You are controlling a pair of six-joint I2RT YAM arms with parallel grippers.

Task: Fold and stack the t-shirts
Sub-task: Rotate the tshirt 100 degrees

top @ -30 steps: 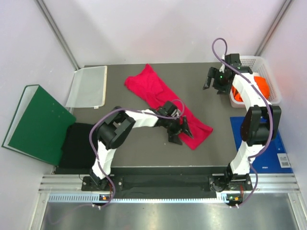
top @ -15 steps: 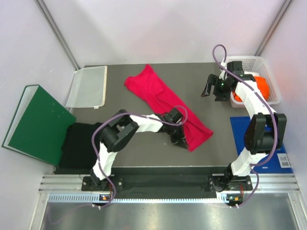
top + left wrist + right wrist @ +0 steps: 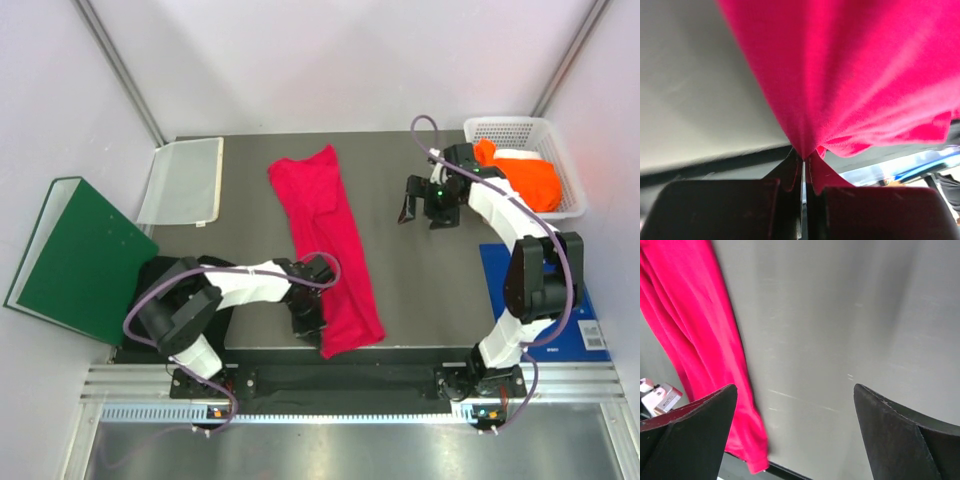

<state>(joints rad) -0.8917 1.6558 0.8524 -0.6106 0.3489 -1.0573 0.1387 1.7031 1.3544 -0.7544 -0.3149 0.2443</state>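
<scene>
Near front edge of surface [image 3: 430, 290], left end effector [image 3: 308, 312] pinched shut on crimson-pink t-shirt [image 3: 330, 235], which lies lengthwise mid-surface. Farther back, right end effector [image 3: 420, 205] wide apart, empty. Orange t-shirt [image 3: 525, 178] in basket [image 3: 520, 128]; black t-shirt [image 3: 160, 300] far left.

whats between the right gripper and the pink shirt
Only bare grey table. In the top view the open right gripper hangs apart from the crimson-pink t-shirt, with nothing lying between. The right wrist view shows the same bare stretch.
</scene>
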